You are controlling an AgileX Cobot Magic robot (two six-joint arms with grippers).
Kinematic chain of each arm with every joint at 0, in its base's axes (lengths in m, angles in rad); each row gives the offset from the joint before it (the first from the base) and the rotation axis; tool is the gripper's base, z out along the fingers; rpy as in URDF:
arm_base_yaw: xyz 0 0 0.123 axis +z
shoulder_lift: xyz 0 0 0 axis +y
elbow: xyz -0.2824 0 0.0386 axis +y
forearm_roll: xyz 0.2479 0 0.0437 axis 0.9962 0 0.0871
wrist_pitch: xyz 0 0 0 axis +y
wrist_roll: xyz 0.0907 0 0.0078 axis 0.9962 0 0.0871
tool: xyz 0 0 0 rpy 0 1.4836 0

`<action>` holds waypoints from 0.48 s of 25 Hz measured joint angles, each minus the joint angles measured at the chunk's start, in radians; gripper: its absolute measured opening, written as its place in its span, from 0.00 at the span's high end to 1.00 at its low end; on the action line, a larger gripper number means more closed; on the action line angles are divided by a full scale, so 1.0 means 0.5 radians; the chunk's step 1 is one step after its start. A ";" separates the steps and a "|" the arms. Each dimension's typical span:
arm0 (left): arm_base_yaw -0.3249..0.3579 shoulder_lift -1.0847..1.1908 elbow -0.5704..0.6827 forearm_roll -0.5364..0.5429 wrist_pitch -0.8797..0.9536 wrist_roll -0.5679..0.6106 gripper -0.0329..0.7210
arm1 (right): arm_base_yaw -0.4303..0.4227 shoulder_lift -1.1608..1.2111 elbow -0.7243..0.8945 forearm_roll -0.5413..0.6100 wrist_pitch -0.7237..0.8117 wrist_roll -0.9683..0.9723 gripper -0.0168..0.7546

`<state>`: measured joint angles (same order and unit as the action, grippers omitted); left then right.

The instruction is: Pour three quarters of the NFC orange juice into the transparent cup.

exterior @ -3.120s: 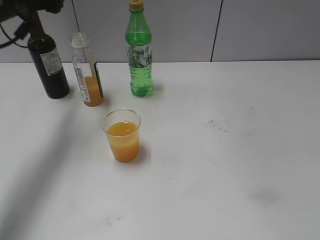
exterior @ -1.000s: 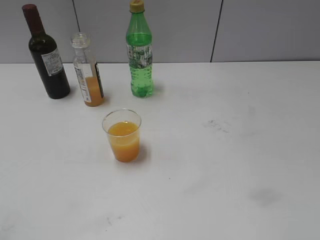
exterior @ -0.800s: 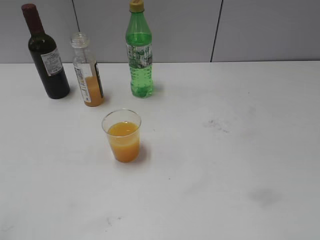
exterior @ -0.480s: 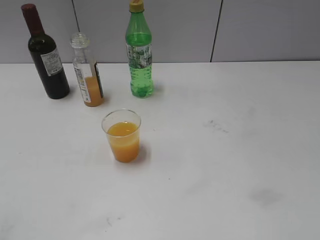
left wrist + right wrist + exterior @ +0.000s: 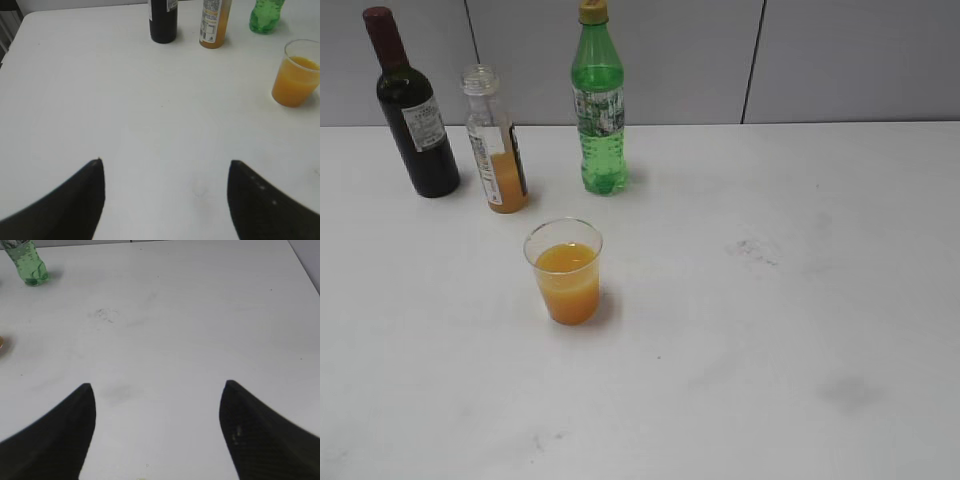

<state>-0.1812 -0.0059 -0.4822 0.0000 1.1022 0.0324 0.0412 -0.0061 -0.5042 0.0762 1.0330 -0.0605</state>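
The NFC orange juice bottle (image 5: 495,140) stands upright and uncapped at the back left, with juice only in its lower part. It also shows in the left wrist view (image 5: 215,25). The transparent cup (image 5: 565,270) stands in front of it, about two thirds full of orange juice. It also shows in the left wrist view (image 5: 297,75). My left gripper (image 5: 165,167) is open and empty over bare table, well short of the bottles. My right gripper (image 5: 156,390) is open and empty over bare table to the right. Neither gripper shows in the exterior view.
A dark wine bottle (image 5: 413,110) stands left of the juice bottle. A green bottle with a yellow cap (image 5: 597,105) stands to its right and also shows in the right wrist view (image 5: 27,262). The white table (image 5: 800,300) has faint smudges.
About three seconds ago a dark arm hung over the wine bottle at the top left; it has since withdrawn out of view. Bottles and cup have not moved.
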 joint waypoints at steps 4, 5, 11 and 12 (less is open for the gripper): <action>0.000 0.000 0.000 0.000 0.000 0.000 0.18 | 0.000 0.000 0.000 0.000 0.000 0.000 0.21; 0.000 0.000 0.000 0.000 0.000 0.000 0.18 | 0.000 0.000 0.000 0.000 0.000 0.000 0.21; 0.002 0.000 0.000 0.000 0.000 0.000 0.18 | 0.000 0.000 0.000 0.000 0.000 0.000 0.21; 0.011 0.000 0.000 0.000 0.000 0.000 0.18 | 0.000 0.000 0.000 0.000 0.000 0.000 0.21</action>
<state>-0.1759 -0.0059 -0.4822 0.0000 1.1022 0.0324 0.0412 -0.0061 -0.5042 0.0762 1.0330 -0.0605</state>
